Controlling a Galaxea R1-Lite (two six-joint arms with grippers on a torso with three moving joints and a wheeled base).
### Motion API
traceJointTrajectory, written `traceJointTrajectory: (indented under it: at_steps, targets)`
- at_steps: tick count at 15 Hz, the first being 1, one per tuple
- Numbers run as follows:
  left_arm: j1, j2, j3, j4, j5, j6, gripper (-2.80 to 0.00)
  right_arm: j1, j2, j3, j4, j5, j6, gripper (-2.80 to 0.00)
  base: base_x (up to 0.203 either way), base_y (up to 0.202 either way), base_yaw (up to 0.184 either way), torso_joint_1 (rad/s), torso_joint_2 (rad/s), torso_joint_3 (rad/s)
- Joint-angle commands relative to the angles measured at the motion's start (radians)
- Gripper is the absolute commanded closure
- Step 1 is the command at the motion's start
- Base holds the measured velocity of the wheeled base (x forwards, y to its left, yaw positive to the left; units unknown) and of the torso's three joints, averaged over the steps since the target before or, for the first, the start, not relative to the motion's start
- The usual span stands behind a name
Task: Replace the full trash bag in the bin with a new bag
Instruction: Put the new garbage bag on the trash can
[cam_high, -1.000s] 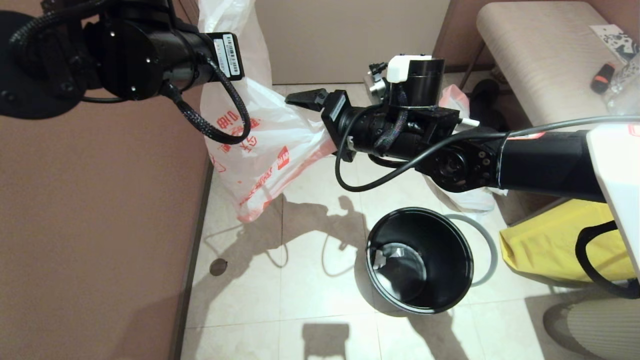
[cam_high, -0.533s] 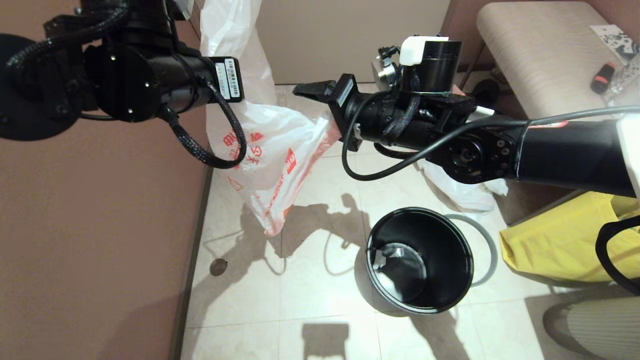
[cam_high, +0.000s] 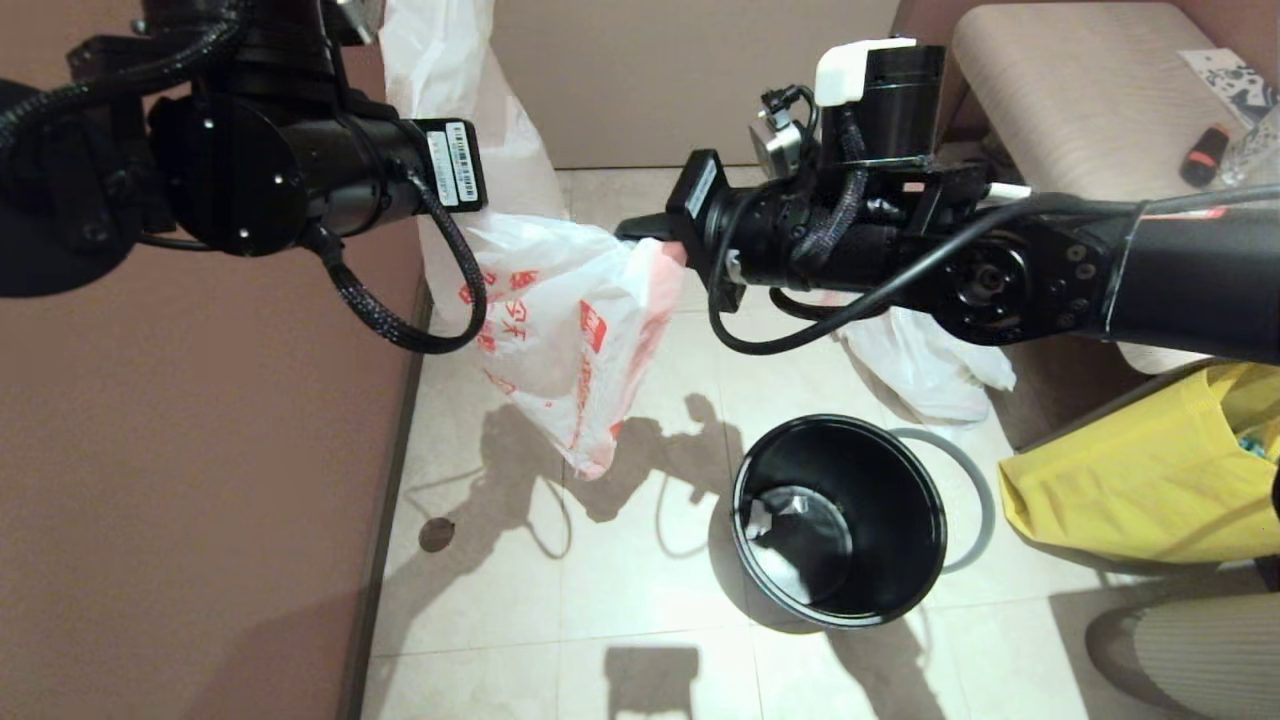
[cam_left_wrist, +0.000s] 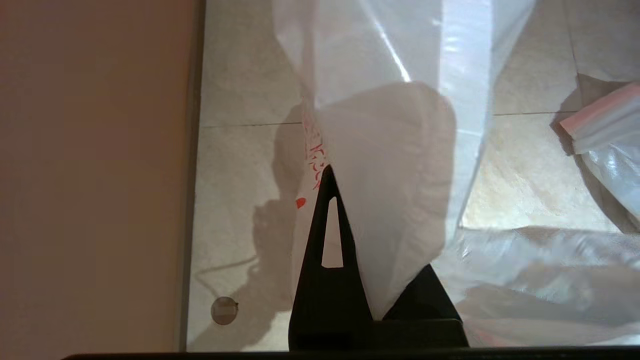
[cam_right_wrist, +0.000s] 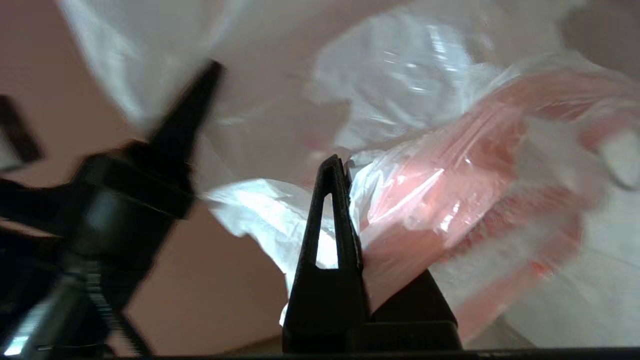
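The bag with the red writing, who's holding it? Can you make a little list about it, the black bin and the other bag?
new bag: held up in the air, left of the bin
left gripper: shut on the new bag
right gripper: shut on the new bag
bin: on the floor, no liner inside
grey hoop: on the floor, right of the bin
full trash bag: on the floor beyond the bin

The bin (cam_high: 840, 520) stands open-mouthed on the floor (cam_high: 600, 590), nothing over its mouth. The new bag (cam_high: 570, 330) hangs between both arms, blocking the way along the wall (cam_high: 200, 480). The grey hoop (cam_high: 975, 490) lies right of the bin, the yellow bag (cam_high: 1130, 480) and full bag (cam_high: 925, 365) crowding its right side.
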Motion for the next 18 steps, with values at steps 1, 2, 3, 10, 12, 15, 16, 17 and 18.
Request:
traceJointTrajectory:
  at_steps: [1, 2, 3, 10, 12, 15, 16, 17, 18]
  targets:
    - [-0.019, -0.022, 0.017, -0.001, 0.003, -0.001, -2.80, -0.003, -0.062, 0.033, 0.112, -0.017, -0.062, 0.00, 0.000, 0.000, 0.000, 0.000, 0.00, 0.000]
    - [-0.022, -0.024, 0.017, -0.002, 0.002, -0.003, -2.80, -0.005, -0.103, 0.068, 0.143, -0.042, -0.082, 0.00, 0.000, 0.000, 0.000, 0.000, 0.00, 0.000]
    - [-0.027, -0.030, 0.028, 0.000, -0.006, 0.003, -2.80, -0.006, -0.141, 0.108, 0.159, -0.053, -0.093, 0.00, 0.000, 0.000, 0.000, 0.000, 0.00, 0.000]
    - [0.042, -0.100, 0.194, -0.279, -0.035, 0.035, -2.80, -0.145, -0.488, 0.190, 0.417, -0.063, -0.267, 0.00, 0.000, 0.000, 0.000, 0.000, 0.00, 0.000]
    - [0.081, -0.129, 0.312, -0.343, -0.036, 0.038, -2.80, -0.238, -0.568, 0.192, 0.534, -0.062, -0.402, 0.00, 0.000, 0.000, 0.000, 0.000, 0.00, 0.000]
    - [0.113, -0.143, 0.367, -0.361, -0.047, 0.035, -2.80, -0.332, -0.594, 0.197, 0.564, -0.046, -0.449, 0.00, 0.000, 0.000, 0.000, 0.000, 0.00, 0.000]
    - [0.110, -0.143, 0.375, -0.361, -0.047, 0.038, -2.80, -0.341, -0.602, 0.200, 0.566, -0.045, -0.455, 0.00, 0.000, 0.000, 0.000, 0.000, 0.00, 0.000]
    - [0.110, -0.143, 0.377, -0.360, -0.046, 0.040, -2.80, -0.349, -0.604, 0.195, 0.567, -0.045, -0.460, 0.00, 0.000, 0.000, 0.000, 0.000, 0.00, 0.000]
    - [0.110, -0.139, 0.381, -0.358, -0.046, 0.041, -2.80, -0.361, -0.606, 0.190, 0.575, -0.045, -0.492, 0.00, 0.000, 0.000, 0.000, 0.000, 0.00, 0.000]
